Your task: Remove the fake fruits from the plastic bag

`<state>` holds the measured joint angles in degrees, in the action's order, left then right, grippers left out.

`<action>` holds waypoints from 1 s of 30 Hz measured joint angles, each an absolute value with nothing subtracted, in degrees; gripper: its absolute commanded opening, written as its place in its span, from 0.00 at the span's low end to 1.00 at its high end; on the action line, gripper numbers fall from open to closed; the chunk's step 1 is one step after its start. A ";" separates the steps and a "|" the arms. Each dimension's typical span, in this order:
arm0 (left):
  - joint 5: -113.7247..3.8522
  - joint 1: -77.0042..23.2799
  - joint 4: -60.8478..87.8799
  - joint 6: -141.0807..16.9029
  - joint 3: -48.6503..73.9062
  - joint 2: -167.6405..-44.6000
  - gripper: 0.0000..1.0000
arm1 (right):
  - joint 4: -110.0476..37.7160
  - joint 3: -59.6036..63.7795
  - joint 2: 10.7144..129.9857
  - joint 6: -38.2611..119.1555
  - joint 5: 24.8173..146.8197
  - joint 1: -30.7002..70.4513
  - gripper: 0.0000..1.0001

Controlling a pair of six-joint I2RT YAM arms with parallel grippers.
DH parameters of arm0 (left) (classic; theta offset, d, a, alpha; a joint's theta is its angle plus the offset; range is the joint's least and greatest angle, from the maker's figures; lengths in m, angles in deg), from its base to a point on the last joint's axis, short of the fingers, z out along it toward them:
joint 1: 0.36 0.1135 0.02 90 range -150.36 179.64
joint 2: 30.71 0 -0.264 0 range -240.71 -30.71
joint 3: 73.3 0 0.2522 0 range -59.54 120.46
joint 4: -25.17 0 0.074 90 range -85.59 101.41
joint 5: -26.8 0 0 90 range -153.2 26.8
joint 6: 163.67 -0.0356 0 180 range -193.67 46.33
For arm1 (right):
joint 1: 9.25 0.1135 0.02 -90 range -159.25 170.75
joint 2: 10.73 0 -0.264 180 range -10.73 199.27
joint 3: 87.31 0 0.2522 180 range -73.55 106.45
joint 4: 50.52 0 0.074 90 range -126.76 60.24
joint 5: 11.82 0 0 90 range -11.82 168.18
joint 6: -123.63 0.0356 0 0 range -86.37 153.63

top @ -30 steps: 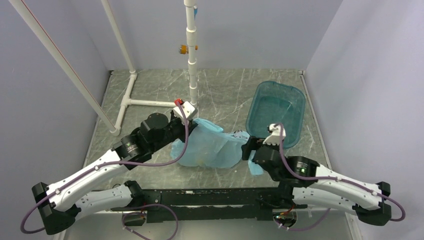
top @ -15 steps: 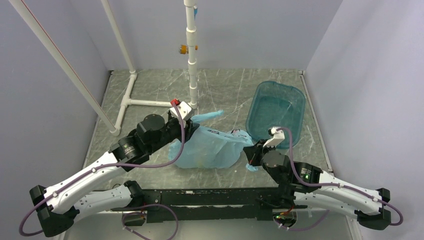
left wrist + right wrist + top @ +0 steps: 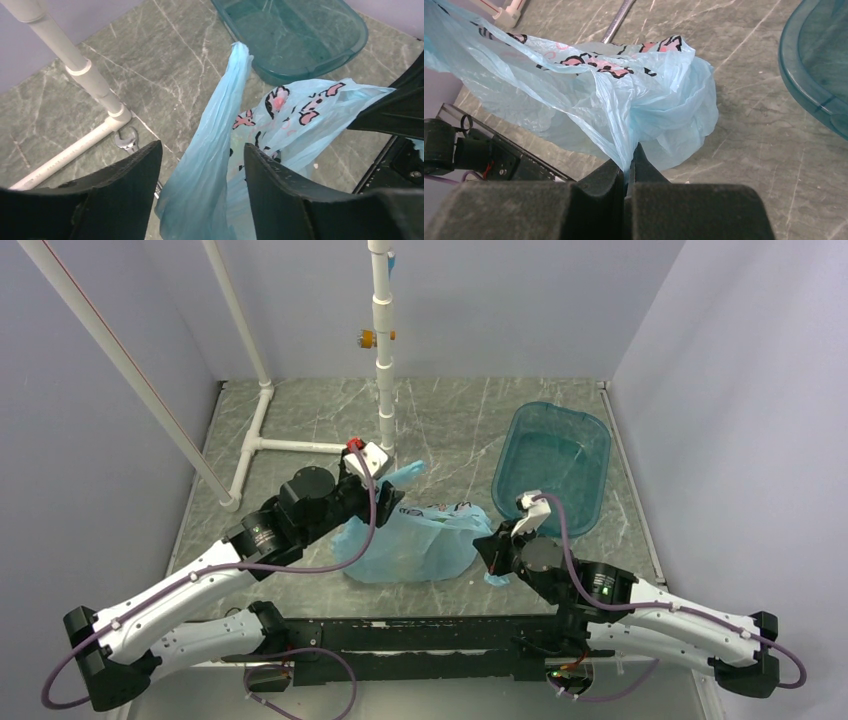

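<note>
Changed since a second ago: my left fingers (image 3: 202, 155) have let go and spread, my right fingers (image 3: 629, 156) have closed, and the bag (image 3: 410, 545) has sagged lower and slid a little toward my bases.

Item 1, left fingers (image 3: 385, 495): spread wide. A twisted strip of the bag (image 3: 300, 115) rises between them, unpinched; I cannot tell whether it brushes either one.

Item 2, right fingers (image 3: 490, 545): pressed together, pinching a gathered fold at the bag's right end. The film (image 3: 614, 95) fans up and away from the pinch.

Item 3, bag: light blue, crinkled, with a dark and pink print facing up. It lies on the worktop (image 3: 450, 410) between my two wrists, its right end lifted at the pinch.

Item 4, fruits: I cannot make any out through the film in any view.

Item 5, tub (image 3: 555, 455): teal, rigid, on the worktop beyond my right wrist, near the bag but apart from it (image 3: 300, 40) (image 3: 819, 65).

Item 6, pipe frame (image 3: 385, 360): white, upright at the back, with a foot lying along the worktop (image 3: 75, 60).

Item 7, spanner (image 3: 126, 141): flat on the worktop, just beside the pipe foot.
</note>
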<state>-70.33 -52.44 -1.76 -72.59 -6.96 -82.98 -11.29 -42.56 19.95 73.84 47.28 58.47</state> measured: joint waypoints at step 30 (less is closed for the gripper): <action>-61.88 -50.51 6.00 -74.68 -14.83 -71.88 0.00 | -1.21 -29.01 26.68 64.55 45.99 58.45 0.86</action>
<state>-61.88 -50.51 6.00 -74.68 -14.83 -71.88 -1.21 -29.01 26.68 64.55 45.99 58.45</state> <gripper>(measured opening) 0.015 0.841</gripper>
